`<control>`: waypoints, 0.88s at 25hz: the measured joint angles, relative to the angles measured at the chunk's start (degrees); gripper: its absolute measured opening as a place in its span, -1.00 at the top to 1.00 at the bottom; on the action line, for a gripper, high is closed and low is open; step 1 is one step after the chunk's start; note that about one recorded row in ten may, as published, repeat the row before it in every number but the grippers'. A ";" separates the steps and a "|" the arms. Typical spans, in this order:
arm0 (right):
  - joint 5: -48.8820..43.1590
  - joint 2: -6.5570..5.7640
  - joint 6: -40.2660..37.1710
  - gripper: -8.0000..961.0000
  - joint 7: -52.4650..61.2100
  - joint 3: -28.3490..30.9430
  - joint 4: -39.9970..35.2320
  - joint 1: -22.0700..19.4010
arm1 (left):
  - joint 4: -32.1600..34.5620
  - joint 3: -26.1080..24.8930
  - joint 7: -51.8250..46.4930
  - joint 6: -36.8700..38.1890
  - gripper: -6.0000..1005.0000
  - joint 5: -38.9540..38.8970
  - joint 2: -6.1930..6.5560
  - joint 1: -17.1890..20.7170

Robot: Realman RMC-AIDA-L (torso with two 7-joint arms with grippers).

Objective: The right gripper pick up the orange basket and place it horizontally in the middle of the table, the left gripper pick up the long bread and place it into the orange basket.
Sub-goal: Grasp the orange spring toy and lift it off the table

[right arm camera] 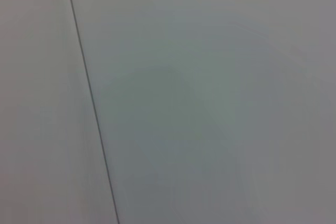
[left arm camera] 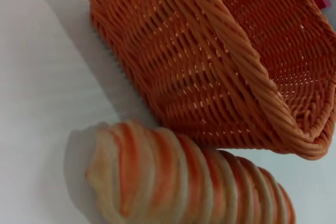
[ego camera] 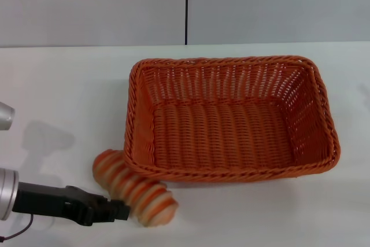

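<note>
Beside orange basket (ego camera: 231, 120), long bread (ego camera: 136, 188); left gripper (ego camera: 118, 211) (head view only)

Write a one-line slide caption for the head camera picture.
Left gripper reaches the striped bread lying outside the empty orange basket on the white table.

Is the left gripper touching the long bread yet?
Cannot tell. In the head view the left gripper reaches right up to the long bread, but no gap or contact shows plainly; the left wrist view shows no fingers.
</note>
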 joint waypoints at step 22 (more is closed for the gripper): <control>-0.45 -0.16 0.11 0.14 -0.78 0.29 1.30 0.09 | 5.54 -8.76 21.24 4.18 0.67 -1.17 0.55 -0.45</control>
